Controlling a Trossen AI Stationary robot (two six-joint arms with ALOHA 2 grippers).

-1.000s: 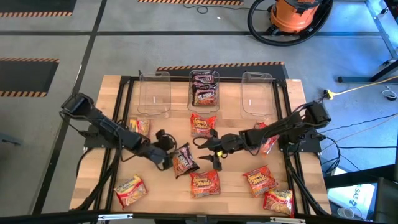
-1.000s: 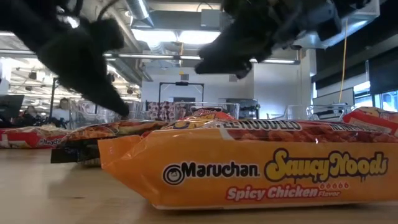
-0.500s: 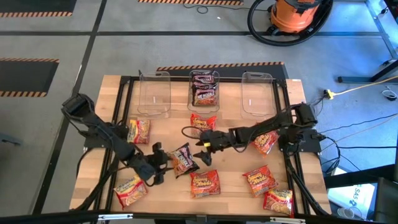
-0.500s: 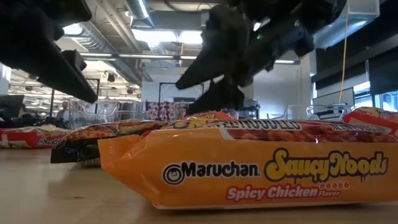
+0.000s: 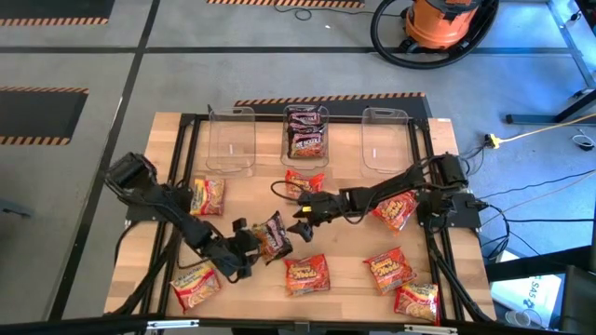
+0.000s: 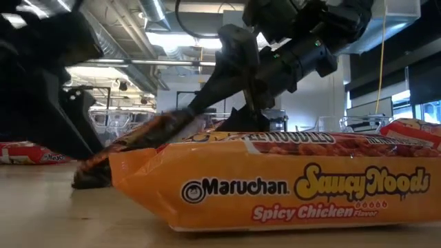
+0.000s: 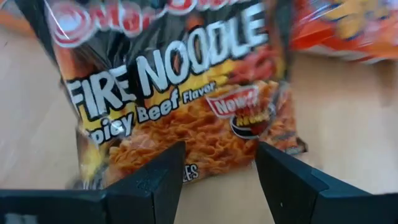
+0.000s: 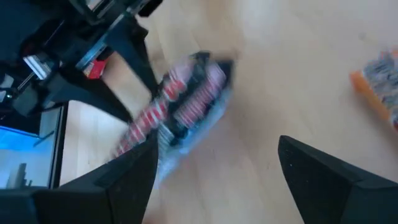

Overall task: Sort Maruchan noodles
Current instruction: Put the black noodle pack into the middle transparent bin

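Item: Fire Noodle packet [image 5: 276, 234], table centre; light, crinkly, slippery. I'm approaching its edge, left gripper [image 5: 244, 253] and right gripper [image 5: 305, 212] both parted, empty.

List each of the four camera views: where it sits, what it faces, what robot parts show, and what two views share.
High: overhead, straight down on table, both arms.
Low: table-top height, facing orange Maruchan packet; arms enter from above.
Left wrist: past left gripper, open, at Fire Noodle packet.
Right wrist: past right gripper, open, toward that packet.
Shared: both wrist views show the Fire Noodle packet.
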